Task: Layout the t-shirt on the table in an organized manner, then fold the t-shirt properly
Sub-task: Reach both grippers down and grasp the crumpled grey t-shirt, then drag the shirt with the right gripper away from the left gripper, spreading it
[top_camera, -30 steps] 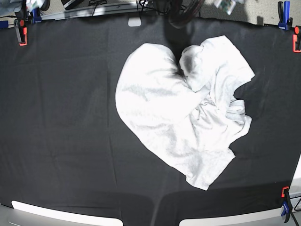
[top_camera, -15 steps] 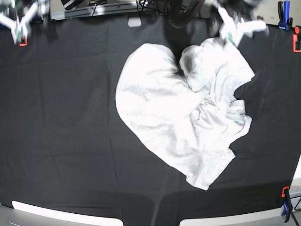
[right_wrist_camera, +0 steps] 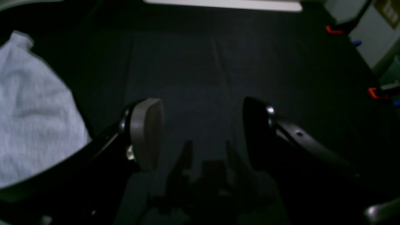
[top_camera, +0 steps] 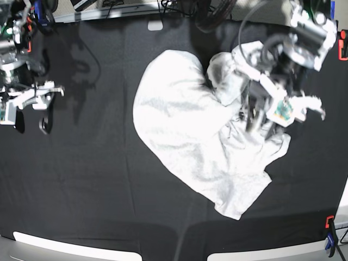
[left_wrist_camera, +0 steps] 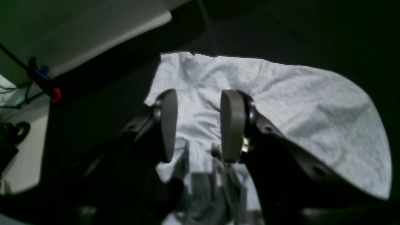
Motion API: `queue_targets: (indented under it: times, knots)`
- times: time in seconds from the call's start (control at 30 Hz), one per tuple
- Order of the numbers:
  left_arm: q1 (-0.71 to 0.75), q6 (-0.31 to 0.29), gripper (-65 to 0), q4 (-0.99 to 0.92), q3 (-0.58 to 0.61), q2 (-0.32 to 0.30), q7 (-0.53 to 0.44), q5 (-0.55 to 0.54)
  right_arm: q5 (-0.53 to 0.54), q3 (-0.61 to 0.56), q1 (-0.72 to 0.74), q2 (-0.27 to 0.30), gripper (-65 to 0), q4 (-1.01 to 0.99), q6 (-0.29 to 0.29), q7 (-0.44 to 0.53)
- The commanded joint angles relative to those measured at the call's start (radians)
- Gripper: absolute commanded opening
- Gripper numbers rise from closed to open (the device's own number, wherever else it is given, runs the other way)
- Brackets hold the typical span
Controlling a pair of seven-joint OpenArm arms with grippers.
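White t-shirt (top_camera: pixel 201 136) lies crumpled on your table (top_camera: pixel 98 174), right of centre. Your left gripper (left_wrist_camera: pixel 197 125) hangs over it, jaws apart, gripping nothing. Right gripper (right_wrist_camera: pixel 203 134) wide open over bare cloth.

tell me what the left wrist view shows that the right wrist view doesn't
Only the left wrist view: the left gripper, open above the crumpled middle of the t-shirt.

Only the right wrist view: the right gripper, open wide over bare table, with just an edge of the shirt at the far left.

Both: white shirt fabric, the black table cloth and clamps at its edge.
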Motion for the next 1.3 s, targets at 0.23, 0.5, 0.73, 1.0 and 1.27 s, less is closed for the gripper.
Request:
queue_targets:
  times: [0.23, 0.5, 0.73, 1.0, 1.27]
  knots:
    - [-0.087, 0.005, -43.4, -0.093, -0.002, -0.003, -0.001, -0.004, 0.008, -0.023, 0.152, -0.062, -25.6, -0.014, 0.073, -0.123]
    - [-0.076, 0.005, -43.4, -0.34, -0.001, -0.003, -0.012, -0.007, 0.005, -0.259, 0.167, -0.083, -25.6, -0.193, 0.092, -0.116]
    - [-0.076, 0.005, -43.4, -0.344, -0.001, -0.003, -0.016, -0.007, -0.033, -0.433, 0.232, -0.101, -25.6, -0.365, 0.09, -0.059]
    - [-0.076, 0.005, -43.4, -0.344, -0.001, -0.003, -0.012, -0.007, -0.042, -0.429, 0.279, -0.256, -25.6, -0.497, 0.089, -0.133]
    - [-0.076, 0.005, -43.4, -0.344, -0.001, -0.004, -0.011, -0.007, -0.116, -0.429, 0.274, -0.399, -25.6, -0.497, 0.09, -0.133]
